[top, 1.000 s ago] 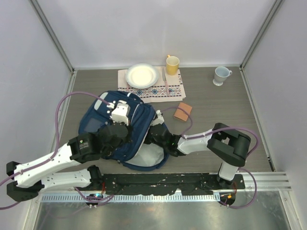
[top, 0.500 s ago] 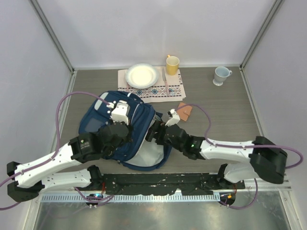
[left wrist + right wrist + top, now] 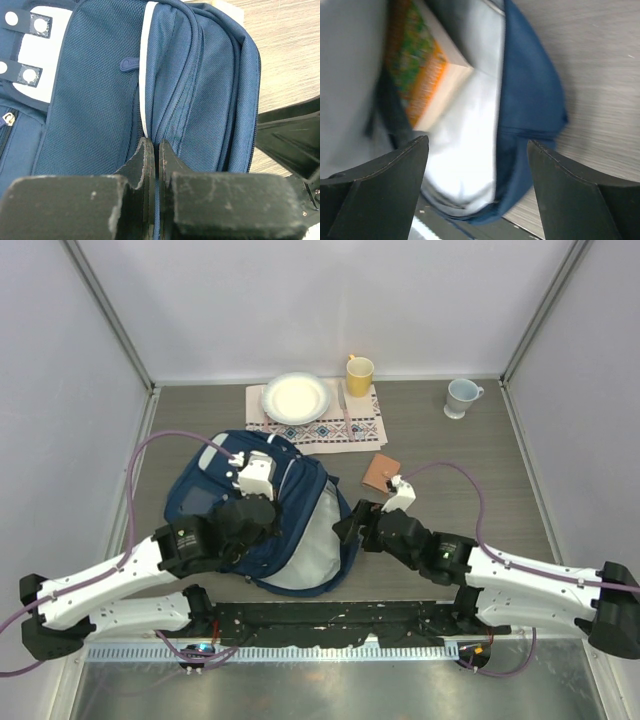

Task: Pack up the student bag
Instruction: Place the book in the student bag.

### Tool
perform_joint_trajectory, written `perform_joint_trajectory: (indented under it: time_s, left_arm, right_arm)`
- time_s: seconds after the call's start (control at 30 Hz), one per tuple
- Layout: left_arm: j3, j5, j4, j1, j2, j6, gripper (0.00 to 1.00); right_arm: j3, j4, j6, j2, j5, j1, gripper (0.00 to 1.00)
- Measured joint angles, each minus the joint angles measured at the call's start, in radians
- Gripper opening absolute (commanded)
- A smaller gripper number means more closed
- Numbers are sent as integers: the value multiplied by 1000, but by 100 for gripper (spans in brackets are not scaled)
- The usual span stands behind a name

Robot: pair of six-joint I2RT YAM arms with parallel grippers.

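**Top view:** The right gripper [image 3: 346,530] has backed out of the mouth of the student bag [image 3: 205,490]. A second ago it was buried in the opening at frame centre; now it sits just right of the bag's edge with its fingers spread wide and nothing between them. I read that as a drop-off done, with the arm free for the next item. The bag lies left of centre on the table [image 3: 450,455], and more of its pale lining shows than before. The left gripper [image 3: 258,512] has not moved off the bag's upper flap. A small brown wallet [image 3: 380,472] lies near the bag, toward upper right.

**Left wrist view:** My left fingers are pressed together on a ridge of navy fabric at bottom centre, pinching it and holding the opening up. Ribbed blue panels fill the frame, with a white stripe running down the middle and a white snap patch at upper left.

**Right wrist view:** This one is blurred. The fingers stand far apart at the lower corners. Between them is the open mouth, with its white lining [image 3: 465,145] and a book [image 3: 420,75] with an orange and green cover inside at upper left.
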Motion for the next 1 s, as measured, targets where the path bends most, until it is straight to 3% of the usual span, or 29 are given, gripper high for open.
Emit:
perform_joint_trajectory:
  time_s: [0.13, 0.4, 0.53, 0.67, 0.8, 0.93, 1.0]
  left_arm:
    - [-11, 11, 16, 1, 16, -11, 0]
    - [-53, 57, 49, 1, 31, -49, 0]
    - [-54, 66, 51, 5, 34, -56, 1]
    - [-55, 71, 52, 6, 32, -60, 3]
    - [-71, 79, 60, 6, 16, -61, 4]
    - [-84, 87, 64, 6, 0, -63, 5]
    - [-89, 89, 68, 7, -5, -67, 17]
  right_arm:
    - [0, -92, -9, 67, 11, 0, 88]
    - [9, -93, -8, 237, 1, 1, 89]
    - [58, -98, -11, 320, 1, 1, 82]
    - [119, -113, -19, 404, 14, 2, 66]
    - [120, -129, -36, 432, 28, 1, 36]
    - [119, -145, -49, 436, 34, 2, 17]
    - [118, -148, -56, 435, 35, 2, 4]
